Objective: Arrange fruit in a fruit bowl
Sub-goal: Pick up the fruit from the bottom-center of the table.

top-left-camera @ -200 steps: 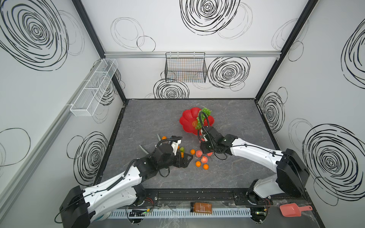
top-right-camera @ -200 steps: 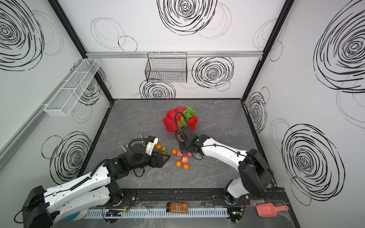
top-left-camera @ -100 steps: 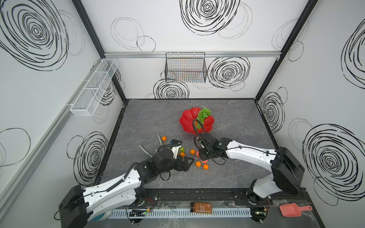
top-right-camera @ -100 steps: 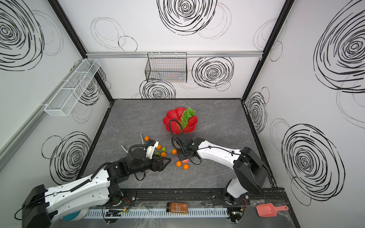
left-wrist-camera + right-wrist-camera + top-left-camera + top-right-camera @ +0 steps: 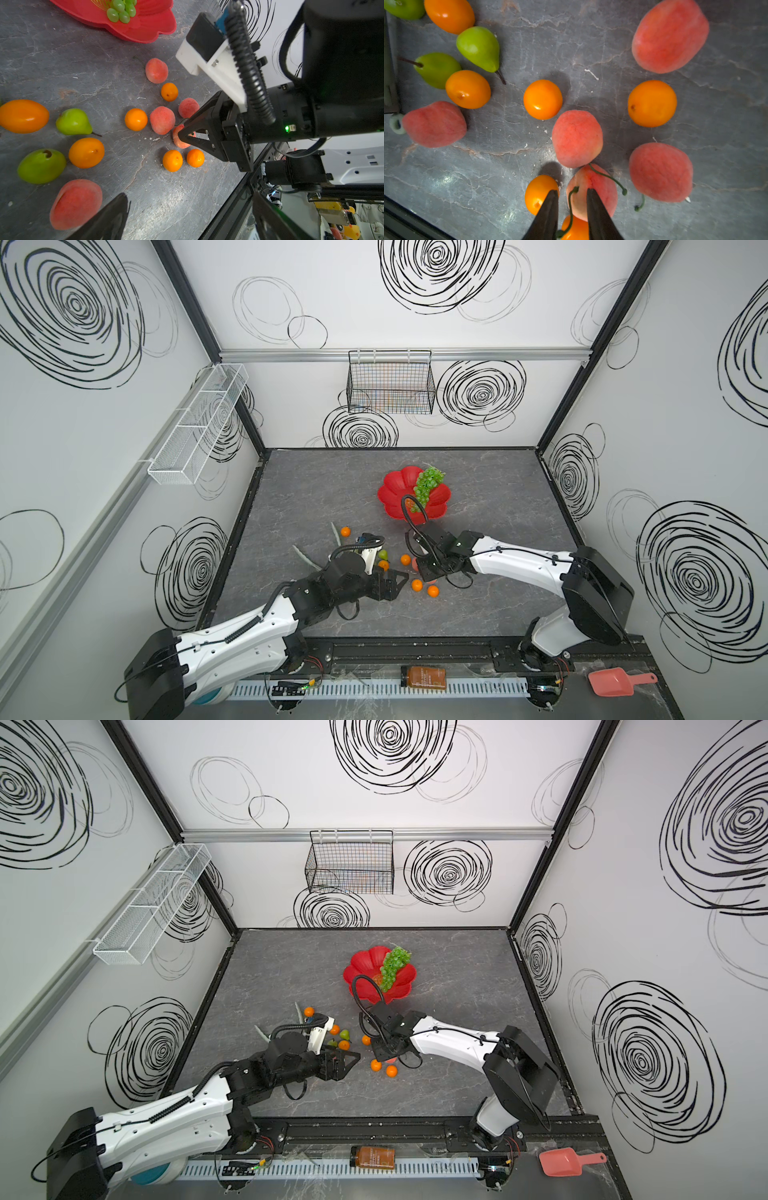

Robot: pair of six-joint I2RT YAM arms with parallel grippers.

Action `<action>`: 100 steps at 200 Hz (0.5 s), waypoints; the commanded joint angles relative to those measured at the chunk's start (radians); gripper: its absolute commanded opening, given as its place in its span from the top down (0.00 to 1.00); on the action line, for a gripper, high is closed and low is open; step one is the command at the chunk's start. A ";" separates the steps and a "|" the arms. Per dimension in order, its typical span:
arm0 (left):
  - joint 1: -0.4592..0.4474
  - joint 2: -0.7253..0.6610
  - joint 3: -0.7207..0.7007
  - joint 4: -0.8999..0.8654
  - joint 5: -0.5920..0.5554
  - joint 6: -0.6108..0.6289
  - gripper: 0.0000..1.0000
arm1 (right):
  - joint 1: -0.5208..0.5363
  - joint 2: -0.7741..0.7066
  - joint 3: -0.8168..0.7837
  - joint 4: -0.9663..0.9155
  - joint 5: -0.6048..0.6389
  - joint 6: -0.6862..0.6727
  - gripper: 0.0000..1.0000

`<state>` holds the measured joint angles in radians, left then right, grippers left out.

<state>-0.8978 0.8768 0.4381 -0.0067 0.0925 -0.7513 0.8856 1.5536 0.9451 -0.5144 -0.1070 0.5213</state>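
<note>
Hovering low over the grey worktop (image 5: 316,489) at lower centre-left in both top views, the left claw (image 5: 392,584) had its jaws spread wide, gripping nothing. Just right of it lay green pears (image 5: 479,47), orange tangerines (image 5: 542,99) and pink peaches (image 5: 577,138). Among them the right claw (image 5: 571,190) pointed down, jaws a narrow gap apart astride one stemmed peach's (image 5: 600,187) green stem, not pinching it. Above it, the red fruit bowl (image 5: 392,489) held the grape bunch (image 5: 428,485).
</note>
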 commanded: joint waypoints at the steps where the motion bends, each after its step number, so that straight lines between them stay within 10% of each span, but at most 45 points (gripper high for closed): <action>1: -0.004 0.004 0.007 0.047 -0.009 0.000 0.04 | 0.010 0.012 -0.002 -0.025 0.003 0.009 0.76; 100: -0.005 -0.004 0.010 0.032 -0.010 0.002 0.04 | 0.011 -0.049 -0.003 -0.036 0.021 0.034 0.95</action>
<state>-0.8978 0.8772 0.4381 -0.0010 0.0917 -0.7513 0.8902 1.5509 0.9451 -0.5182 -0.1108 0.5381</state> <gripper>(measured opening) 0.960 0.086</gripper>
